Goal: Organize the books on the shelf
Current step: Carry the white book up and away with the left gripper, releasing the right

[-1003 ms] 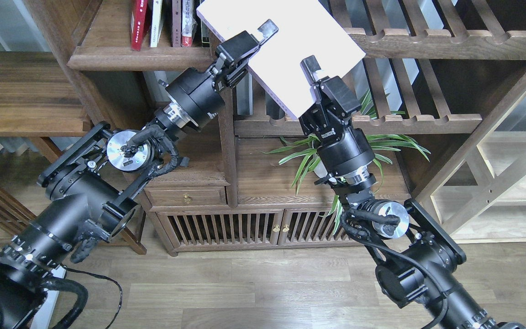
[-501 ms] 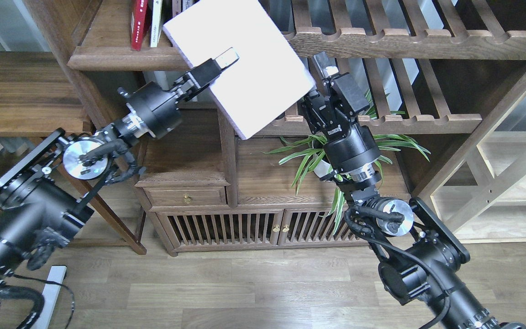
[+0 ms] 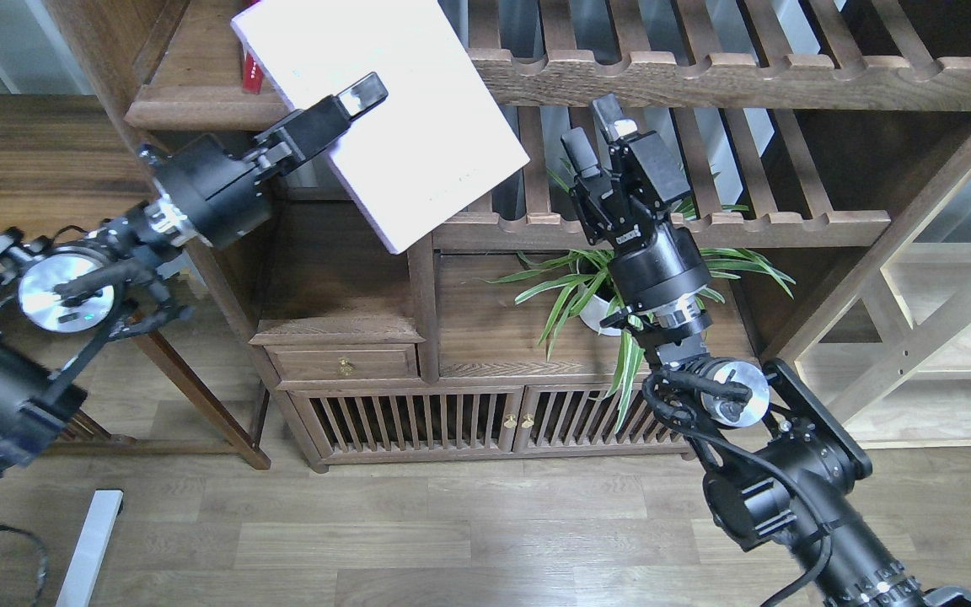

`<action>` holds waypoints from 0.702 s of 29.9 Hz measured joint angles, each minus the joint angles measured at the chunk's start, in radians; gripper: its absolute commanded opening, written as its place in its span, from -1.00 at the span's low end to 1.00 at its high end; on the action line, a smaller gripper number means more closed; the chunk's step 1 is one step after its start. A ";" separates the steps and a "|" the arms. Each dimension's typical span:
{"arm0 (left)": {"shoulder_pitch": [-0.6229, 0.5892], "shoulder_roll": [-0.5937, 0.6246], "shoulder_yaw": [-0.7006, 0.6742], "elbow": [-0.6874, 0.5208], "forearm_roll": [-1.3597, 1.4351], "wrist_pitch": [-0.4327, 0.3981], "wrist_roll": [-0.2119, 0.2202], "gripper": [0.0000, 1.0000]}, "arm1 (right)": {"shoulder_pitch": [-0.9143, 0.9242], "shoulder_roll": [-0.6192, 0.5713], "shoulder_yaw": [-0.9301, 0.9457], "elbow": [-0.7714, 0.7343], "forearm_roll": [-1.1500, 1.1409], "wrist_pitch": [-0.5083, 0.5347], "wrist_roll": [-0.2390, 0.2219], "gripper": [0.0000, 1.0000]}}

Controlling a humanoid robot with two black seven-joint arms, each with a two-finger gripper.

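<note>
The pale white-lilac book (image 3: pixel 384 118) now hangs from the left end effector (image 3: pixel 342 105) alone, pinched at its left edge with one finger lying across the cover; a second ago both arms held it, and the right end effector (image 3: pixel 597 135) has since let go and drawn back to the right of the book, its two fingers spread with nothing between them, in front of the slatted racks (image 3: pixel 705 76). Over the same second the book has travelled left, from in front of the racks to a spot over the shelf (image 3: pixel 199 105), the solid dark board with the rounded front edge. It is tilted, its upper corner above the board and its lower corner hanging down past the bookcase's upright post (image 3: pixel 422 303). It now covers most of the upright books on the shelf; only a sliver of the red book (image 3: pixel 249 76) shows just left of it. The handover to one arm looks complete, so what remains, as I judge it, is to turn the book upright and slide it in beside the red one, and with a thin paperback held by one edge the risk is that it droops or swings and knocks its neighbours
</note>
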 measured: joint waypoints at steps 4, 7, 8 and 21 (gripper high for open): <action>0.047 0.060 -0.022 -0.062 0.000 0.000 0.000 -0.92 | 0.006 -0.022 0.004 -0.022 -0.001 0.000 0.000 0.51; 0.073 0.095 -0.067 -0.102 0.001 0.000 -0.002 -0.90 | 0.023 -0.036 0.008 -0.041 -0.001 0.000 0.000 0.61; 0.079 0.105 -0.086 -0.116 0.001 0.000 -0.002 -0.90 | 0.027 -0.038 0.009 -0.044 0.000 0.000 0.000 0.64; 0.096 0.240 -0.314 -0.151 0.001 0.000 0.032 -0.90 | 0.024 -0.129 0.018 -0.048 0.000 0.000 0.000 0.98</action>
